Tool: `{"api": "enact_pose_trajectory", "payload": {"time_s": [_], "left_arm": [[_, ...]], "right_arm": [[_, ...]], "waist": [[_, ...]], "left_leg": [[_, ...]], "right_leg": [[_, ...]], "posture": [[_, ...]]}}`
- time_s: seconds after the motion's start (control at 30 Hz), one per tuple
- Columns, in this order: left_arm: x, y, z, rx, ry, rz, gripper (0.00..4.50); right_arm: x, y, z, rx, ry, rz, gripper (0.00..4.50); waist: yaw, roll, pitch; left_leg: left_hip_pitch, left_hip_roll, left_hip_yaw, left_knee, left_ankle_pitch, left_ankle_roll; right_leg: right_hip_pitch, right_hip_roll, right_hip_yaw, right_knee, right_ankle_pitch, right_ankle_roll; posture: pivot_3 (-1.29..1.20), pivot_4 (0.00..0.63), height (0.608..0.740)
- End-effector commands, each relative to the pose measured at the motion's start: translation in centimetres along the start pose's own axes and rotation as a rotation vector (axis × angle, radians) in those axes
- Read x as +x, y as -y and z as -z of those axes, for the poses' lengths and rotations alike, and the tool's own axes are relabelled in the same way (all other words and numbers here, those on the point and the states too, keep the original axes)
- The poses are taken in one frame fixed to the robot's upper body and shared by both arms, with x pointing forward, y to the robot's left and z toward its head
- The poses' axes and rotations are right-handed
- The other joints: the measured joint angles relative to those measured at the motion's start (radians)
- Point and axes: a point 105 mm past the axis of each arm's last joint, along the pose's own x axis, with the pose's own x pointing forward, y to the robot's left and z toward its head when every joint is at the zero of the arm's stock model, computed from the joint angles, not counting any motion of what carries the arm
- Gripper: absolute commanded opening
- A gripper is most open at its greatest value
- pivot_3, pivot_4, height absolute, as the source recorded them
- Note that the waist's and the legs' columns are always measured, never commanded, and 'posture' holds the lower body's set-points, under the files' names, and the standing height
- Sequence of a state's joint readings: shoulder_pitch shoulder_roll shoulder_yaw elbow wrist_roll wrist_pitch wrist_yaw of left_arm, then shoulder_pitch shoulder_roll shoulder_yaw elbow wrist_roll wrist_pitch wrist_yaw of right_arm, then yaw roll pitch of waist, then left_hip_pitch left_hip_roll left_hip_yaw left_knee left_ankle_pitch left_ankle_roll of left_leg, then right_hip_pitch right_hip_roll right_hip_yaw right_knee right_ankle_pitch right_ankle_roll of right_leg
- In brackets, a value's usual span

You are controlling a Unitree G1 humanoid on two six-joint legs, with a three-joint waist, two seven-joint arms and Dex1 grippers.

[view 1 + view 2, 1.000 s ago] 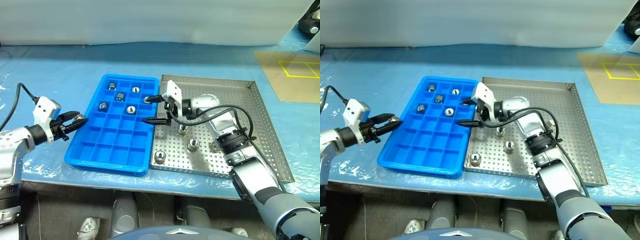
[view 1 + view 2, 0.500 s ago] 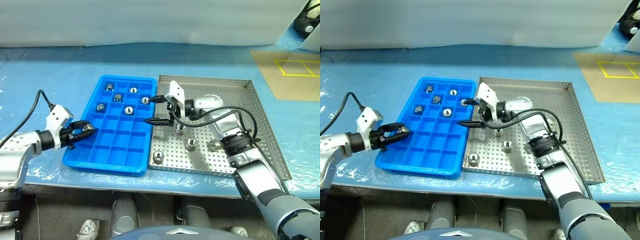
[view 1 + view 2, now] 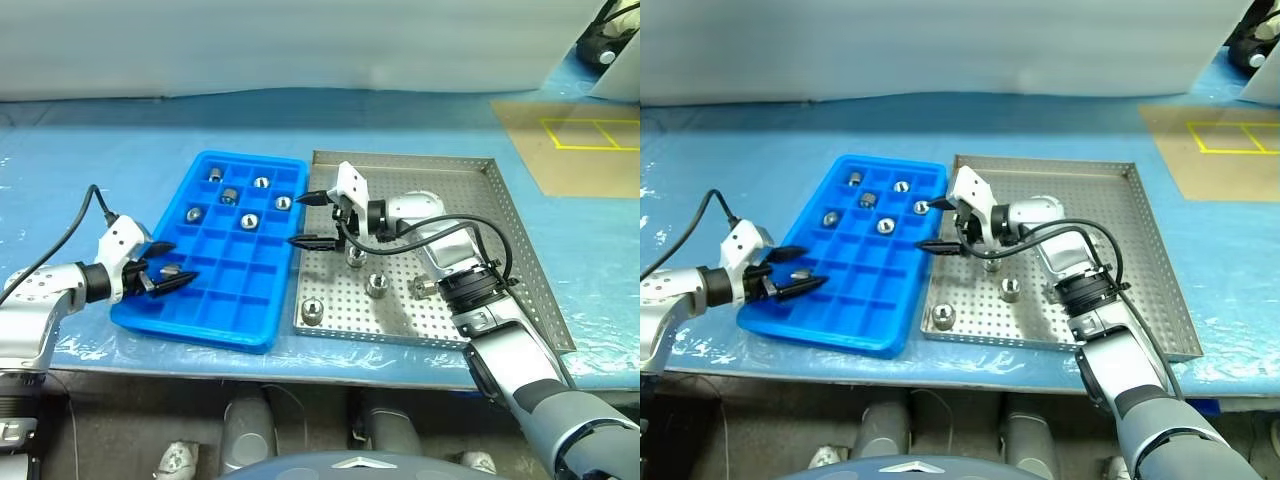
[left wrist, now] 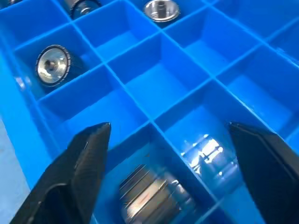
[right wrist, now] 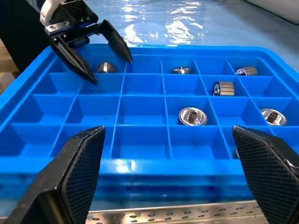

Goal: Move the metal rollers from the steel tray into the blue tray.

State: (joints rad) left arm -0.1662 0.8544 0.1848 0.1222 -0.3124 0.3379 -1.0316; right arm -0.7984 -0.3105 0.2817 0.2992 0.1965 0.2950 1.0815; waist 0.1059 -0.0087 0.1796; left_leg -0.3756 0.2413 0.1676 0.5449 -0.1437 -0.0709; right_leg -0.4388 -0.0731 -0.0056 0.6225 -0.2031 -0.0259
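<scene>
The blue tray [image 3: 236, 292] lies left of the steel tray [image 3: 480, 210], their long sides touching. Several metal rollers [image 3: 249, 221] sit in its far compartments. My left gripper [image 3: 166, 278] hovers open over the tray's near-left corner, and one roller [image 4: 154, 196] lies in the compartment under its spread fingers, free of both. My right gripper [image 3: 304, 220] stands open and empty above the seam between the two trays, pointing toward the blue one. Several rollers [image 3: 378, 286] stand upright on the steel tray's perforated floor near its front left.
Blue plastic sheeting [image 3: 120, 130] covers the table, whose front edge runs just below both trays. A tan board with a yellow outlined square [image 3: 570, 140] lies at the back right. The right half of the steel tray is bare.
My left gripper has sunk over the blue tray's near-left corner and opened, letting its roller go into a compartment. My right gripper has stayed put. The camera has shifted slightly.
</scene>
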Motion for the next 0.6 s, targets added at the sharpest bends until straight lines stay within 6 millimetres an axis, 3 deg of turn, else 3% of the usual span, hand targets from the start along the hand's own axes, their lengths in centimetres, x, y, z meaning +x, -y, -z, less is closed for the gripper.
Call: {"api": "enact_pose_trajectory", "payload": {"time_s": [0.03,0.13,0.37,0.6], "left_arm": [[-0.4,-1.3,0.0,0.011,-0.021,-0.055,4.07],[0.6,-1.5,-2.1,0.06,0.036,-0.05,4.07],[3.8,0.5,-9.1,0.106,0.255,0.09,4.07],[6.7,2.9,-11.8,0.169,0.304,0.245,4.07]], "right_arm": [[-0.4,0.1,-1.2,-0.042,0.037,0.021,4.5],[-0.7,0.2,-1.1,-0.041,0.032,0.038,4.5],[-2.2,0.4,-0.7,-0.031,0.015,0.097,4.5],[-3.7,0.5,-0.4,-0.02,-0.005,0.173,4.5]], "waist": [[-0.003,0.0,0.0],[-0.003,0.0,0.0],[0.001,-0.001,0.0],[-0.022,-0.001,0.0]], "left_leg": [[0.0,0.0,0.0,0.0,0.0,0.0],[0.0,0.0,-0.001,0.0,0.001,-0.002],[-0.006,0.0,-0.001,0.003,0.002,-0.003],[-0.006,0.0,-0.001,0.003,0.002,-0.004]], "right_leg": [[0.0,0.0,0.0,0.0,-0.001,0.002],[0.0,0.0,-0.001,0.001,0.0,0.001],[-0.001,0.0,-0.002,-0.003,0.003,-0.004],[-0.002,0.0,-0.001,-0.004,0.003,-0.004]], "posture": [[0.13,0.15,0.74],[0.1,0.15,0.74],[0.02,0.15,0.74],[-0.07,0.15,0.74]]}}
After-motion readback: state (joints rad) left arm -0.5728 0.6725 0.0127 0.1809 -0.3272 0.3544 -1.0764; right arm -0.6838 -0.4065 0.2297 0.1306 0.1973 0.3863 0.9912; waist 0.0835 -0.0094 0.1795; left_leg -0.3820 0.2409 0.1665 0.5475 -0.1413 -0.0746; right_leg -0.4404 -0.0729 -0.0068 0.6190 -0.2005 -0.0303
